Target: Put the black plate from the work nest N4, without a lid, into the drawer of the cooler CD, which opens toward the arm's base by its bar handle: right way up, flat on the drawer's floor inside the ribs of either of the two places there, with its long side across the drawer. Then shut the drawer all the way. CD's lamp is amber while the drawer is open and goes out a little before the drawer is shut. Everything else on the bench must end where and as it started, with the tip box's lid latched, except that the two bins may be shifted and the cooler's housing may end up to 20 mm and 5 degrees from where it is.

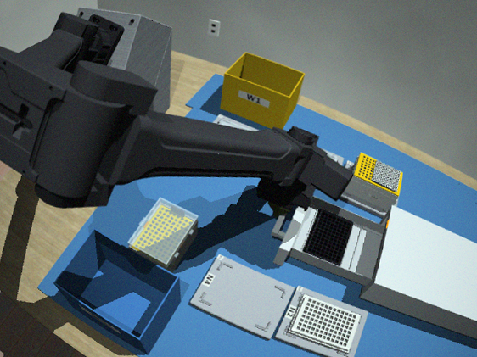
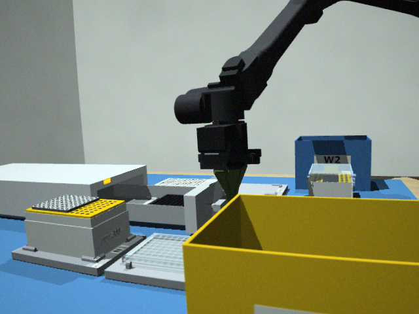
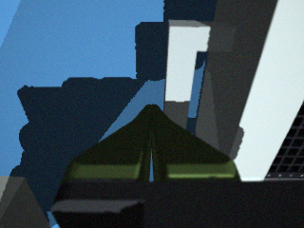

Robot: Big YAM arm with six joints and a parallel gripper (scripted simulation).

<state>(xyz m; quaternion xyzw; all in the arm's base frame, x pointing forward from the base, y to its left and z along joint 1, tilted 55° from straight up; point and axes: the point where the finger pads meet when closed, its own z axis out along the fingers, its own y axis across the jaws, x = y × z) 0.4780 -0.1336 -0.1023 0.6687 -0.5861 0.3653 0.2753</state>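
Black plate [image 1: 328, 236] lies in drawer [image 1: 365, 256] beside closed end effector [image 2: 229, 192].

Two bins, yellow [image 1: 262, 91] and blue [image 1: 116, 291]; two tip boxes [image 1: 163, 231] [image 1: 376, 175]; three well plates: black [image 1: 328, 236], white [image 1: 324, 321], clear [image 2: 158, 251].

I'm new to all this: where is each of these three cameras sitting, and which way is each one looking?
Top: high at the arm's side, looking down across the bench at the open drawer holding the black plate.
Exterior: low behind the yellow bin, facing across the bench; shows the arm's forearm and the shut gripper.
Wrist: on the arm's wrist, looking down past the closed fingers at the bar handle.
Shared: top and exterior both show the drawer, the plate and the amber lamp.
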